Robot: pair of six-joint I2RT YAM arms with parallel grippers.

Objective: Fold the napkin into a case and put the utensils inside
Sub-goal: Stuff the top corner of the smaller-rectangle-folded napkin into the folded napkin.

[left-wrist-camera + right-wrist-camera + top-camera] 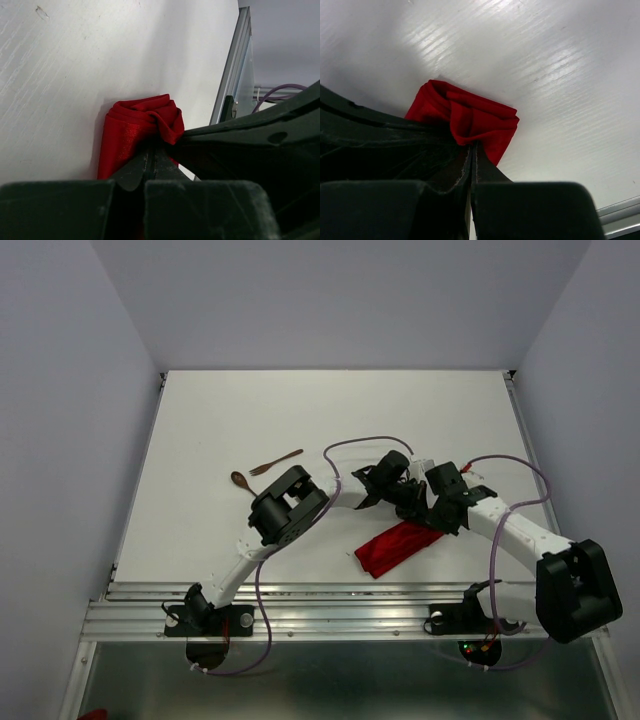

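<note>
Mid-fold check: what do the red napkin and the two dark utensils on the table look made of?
Bright red folded napkin: soft matte woven cloth, judging by its fine ribbed weave and limp creases. Slim dark brown spoon and fork: probably wood, given the matte brown colour; too small to confirm grain.

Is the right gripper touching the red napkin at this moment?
Touching. The right wrist view shows it: the right gripper, shut, pinches a bunched fold of the napkin between its tips.

Top camera looks down from behind; both wrist cameras, very close, share the napkin (135,130)
</note>
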